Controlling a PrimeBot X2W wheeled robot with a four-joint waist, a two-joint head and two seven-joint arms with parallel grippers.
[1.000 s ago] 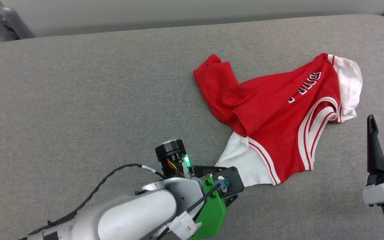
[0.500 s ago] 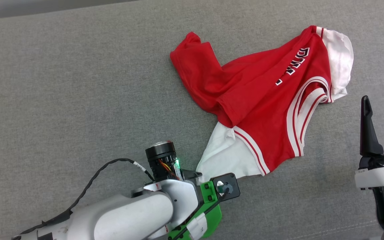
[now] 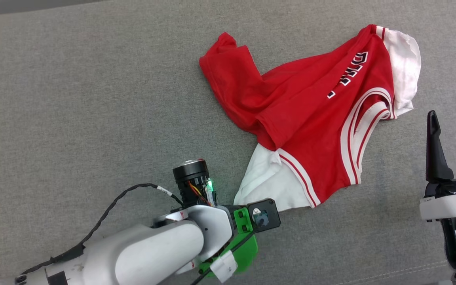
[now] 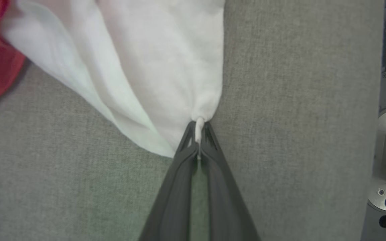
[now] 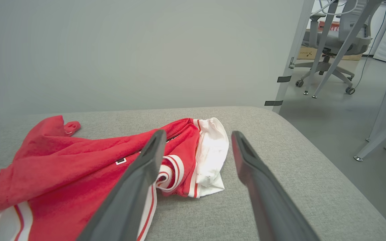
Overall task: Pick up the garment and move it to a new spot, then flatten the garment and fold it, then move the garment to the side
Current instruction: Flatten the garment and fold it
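The garment [image 3: 311, 114], a red jersey with white sleeves and striped trim, lies crumpled on the grey padded surface [image 3: 93, 99]. Its near white sleeve [image 4: 152, 60] points toward my left gripper [image 4: 198, 129], which is shut on the sleeve's corner; a thin fold of white cloth is pinched between the fingertips. In the head view the left wrist [image 3: 265, 213] covers those fingers. My right gripper [image 3: 451, 118] stands open to the right of the garment, apart from it. From the right wrist the garment [image 5: 62, 167] lies ahead and to the left of the open right gripper [image 5: 198, 135].
The padded surface's rounded right edge [image 5: 313, 157] drops to the floor. Beyond it stand slanted metal legs [image 5: 293, 57] and an office chair [image 5: 330, 36]. A pale wall [image 5: 129, 50] rises behind the surface. Bare grey padding stretches to the left of the garment.
My left gripper has shut on the corner of the white sleeve. The head camera has tilted, so the whole picture has shifted. The right gripper stays open.
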